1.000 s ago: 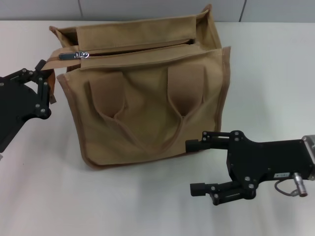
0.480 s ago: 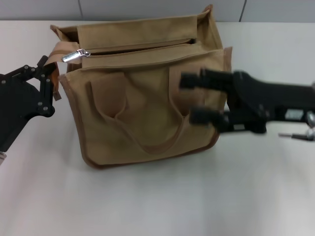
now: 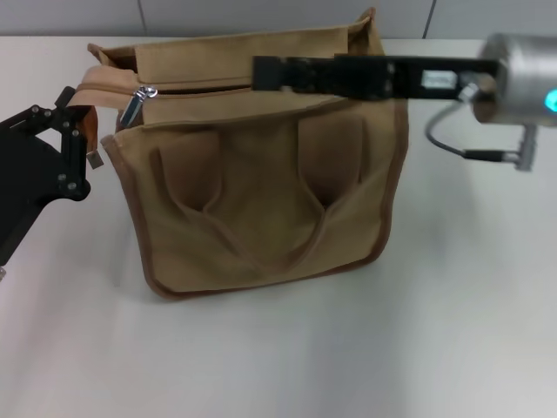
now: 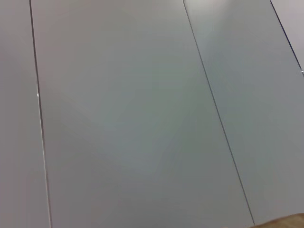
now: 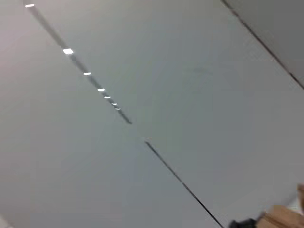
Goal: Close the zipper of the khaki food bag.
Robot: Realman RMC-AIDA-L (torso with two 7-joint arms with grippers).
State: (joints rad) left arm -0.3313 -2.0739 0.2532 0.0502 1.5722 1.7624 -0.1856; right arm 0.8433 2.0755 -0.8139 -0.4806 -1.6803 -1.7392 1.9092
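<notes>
The khaki food bag (image 3: pixel 261 157) stands on the white counter (image 3: pixel 435 331), and its zipper (image 3: pixel 235 87) is not shut yet. The shiny pull tab (image 3: pixel 135 104) sits at the end of the bag on the robot's left.

The left gripper (image 3: pixel 87 139) is at that corner, and its fingers (image 3: pixel 77 131) seem to pinch the little brown end tab (image 3: pixel 94 159) of the bag to hold it in place. The right gripper (image 3: pixel 261 74) reaches across the top of the bag, over the zipper. It is well apart from the pull tab. I cannot tell if it is open.

This looks like the reaching step. Next, the right gripper needs to go to the pull tab, grab it, and drag it along the zipper to the other end.
</notes>
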